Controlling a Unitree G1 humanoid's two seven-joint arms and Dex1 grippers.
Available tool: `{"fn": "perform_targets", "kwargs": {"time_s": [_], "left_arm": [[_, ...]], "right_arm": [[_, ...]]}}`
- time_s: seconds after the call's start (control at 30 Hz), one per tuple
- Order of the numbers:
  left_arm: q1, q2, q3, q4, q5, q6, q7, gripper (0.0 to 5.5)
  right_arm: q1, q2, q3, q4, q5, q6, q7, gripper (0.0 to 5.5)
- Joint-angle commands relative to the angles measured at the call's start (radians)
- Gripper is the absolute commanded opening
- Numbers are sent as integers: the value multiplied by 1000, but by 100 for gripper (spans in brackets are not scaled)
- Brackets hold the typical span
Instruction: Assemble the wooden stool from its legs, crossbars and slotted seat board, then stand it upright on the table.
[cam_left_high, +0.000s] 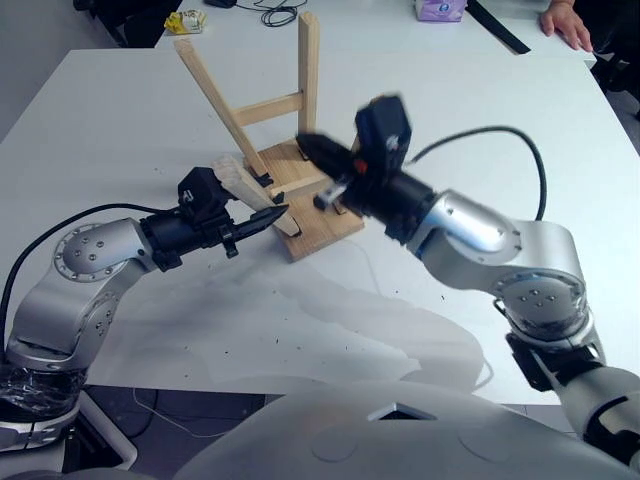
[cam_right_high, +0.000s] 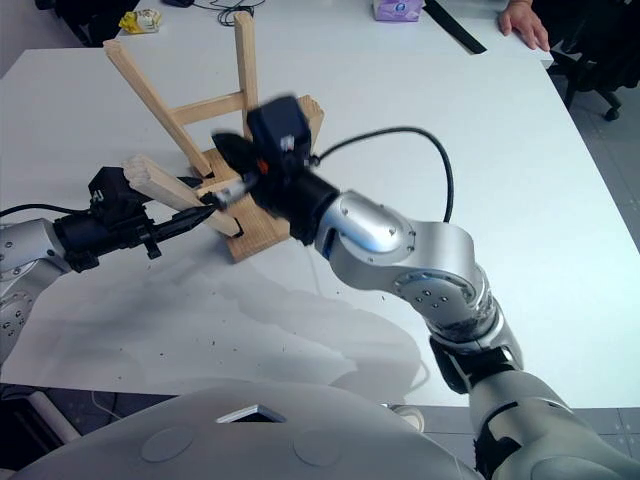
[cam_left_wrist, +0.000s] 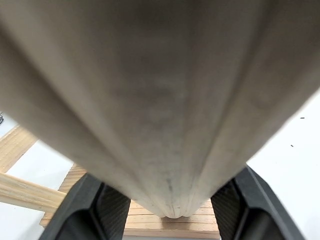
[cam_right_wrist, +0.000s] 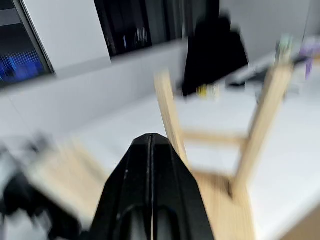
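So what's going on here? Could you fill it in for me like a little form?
Seat board: lying flat on the table
Fitted parts: two legs joined by a crossbar, plus the leg in the left gripper, sticking up from the board
Left gripper: shut on a leg fitted in the board
Right gripper: shut, empty, over the board
Stage: stool part built, upside down

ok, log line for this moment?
slotted wooden seat board: flat on white table, two wooden legs plus crossbar standing | left tool: shut on pale wooden leg, end fitted in board | right tool: shut, empty, over board
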Motion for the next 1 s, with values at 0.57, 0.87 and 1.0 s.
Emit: {"fn": "perform_targets", "kwargs": {"time_s": [0.57, 0.87, 1.0], "left_arm": [[12, 59, -163, 145, 138, 140, -3, 205], [-46, 83, -210, 170, 140, 177, -31, 205], [-83, 100, -229, 210, 150, 170, -59, 205]], "right_arm": [[67, 163, 9, 50, -322, 40, 189, 0], [90, 65, 269, 177, -573, 191, 275, 0], [109, 99, 273, 169, -621, 202, 273, 0]]}}
